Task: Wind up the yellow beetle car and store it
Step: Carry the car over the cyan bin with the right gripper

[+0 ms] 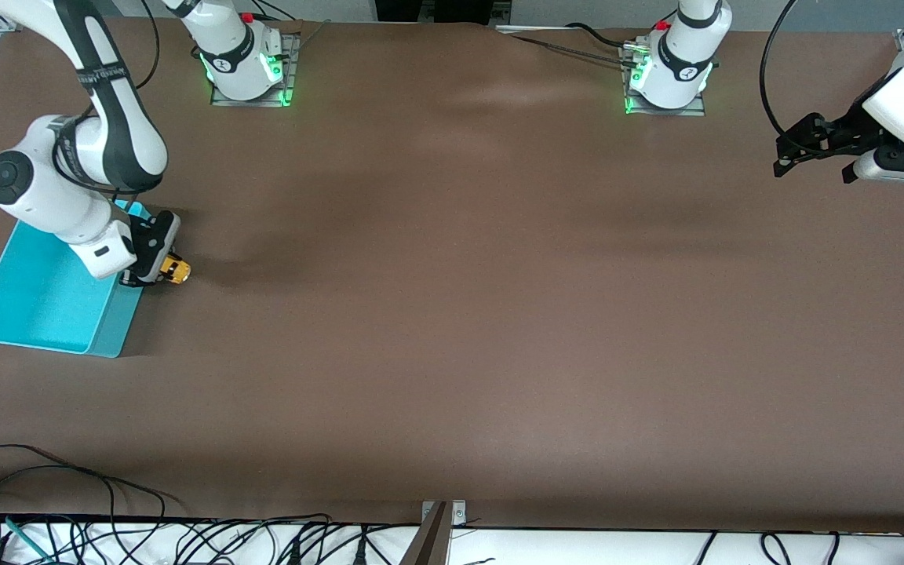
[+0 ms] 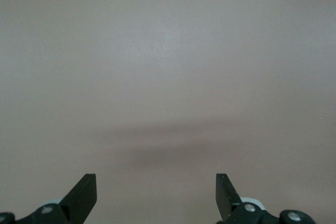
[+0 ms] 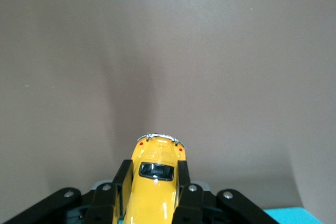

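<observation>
The yellow beetle car is clamped between the right gripper's fingers beside the turquoise bin, left of frame; the left gripper waits spread wide, upper right.

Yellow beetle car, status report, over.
Right gripper shut on yellow beetle car, beside the turquoise bin. Left gripper open, waiting over bare table. Nothing in the way.

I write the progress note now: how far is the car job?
Done: the right gripper has its jaws shut on the yellow beetle car. In hand: it holds the car beside the turquoise bin. Left: placing it inside. The left gripper waits open.
</observation>
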